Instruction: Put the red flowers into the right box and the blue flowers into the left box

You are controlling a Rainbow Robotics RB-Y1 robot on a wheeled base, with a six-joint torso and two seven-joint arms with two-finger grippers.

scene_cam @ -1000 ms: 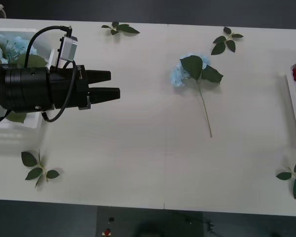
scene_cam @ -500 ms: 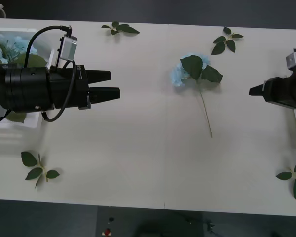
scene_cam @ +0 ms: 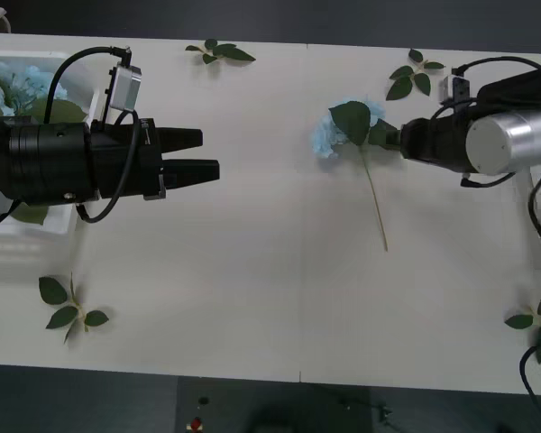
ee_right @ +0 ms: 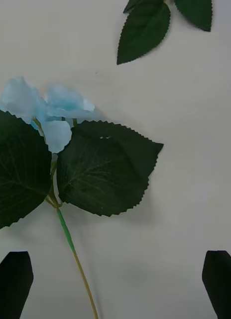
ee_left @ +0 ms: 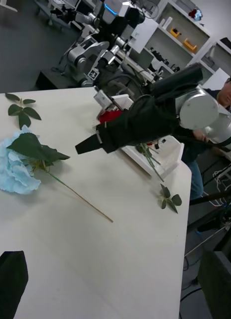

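White table holding one loose blue flower.
Right gripper is hanging wide open and empty beside its leaves; left gripper is waiting open, empty.

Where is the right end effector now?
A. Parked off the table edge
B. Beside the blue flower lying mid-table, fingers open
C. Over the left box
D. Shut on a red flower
B: the right end effector sits next to the leaves of the blue flower on the table, and its fingers stand apart with nothing between them.
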